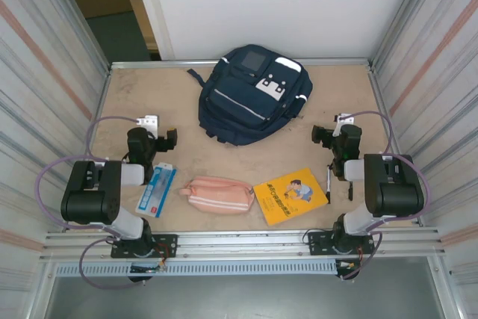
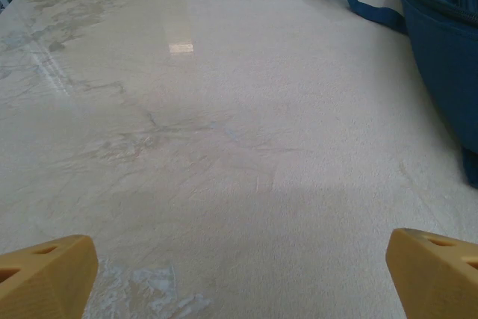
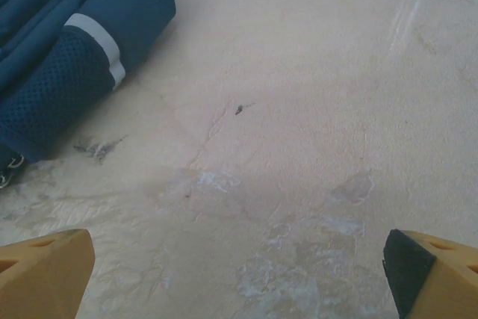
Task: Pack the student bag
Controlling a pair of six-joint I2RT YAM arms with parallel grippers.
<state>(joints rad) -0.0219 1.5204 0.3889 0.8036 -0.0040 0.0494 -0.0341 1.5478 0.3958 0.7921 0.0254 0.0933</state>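
Student bag (image 1: 250, 98) lies by the tabletop's far edge, apparently unpacked. Pouch (image 1: 220, 194), book (image 1: 291, 196), pen (image 1: 328, 184) and blue packet (image 1: 155, 190) wait along the near edge. Left claw (image 2: 239, 278) and right claw (image 3: 239, 274) gape wide, empty.

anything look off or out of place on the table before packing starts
Nothing looks spilled or damaged. The student bag lies flat, turned at an angle, with one strap trailing loose across the table. The whitish scuffed patches on the surface look like plain wear.
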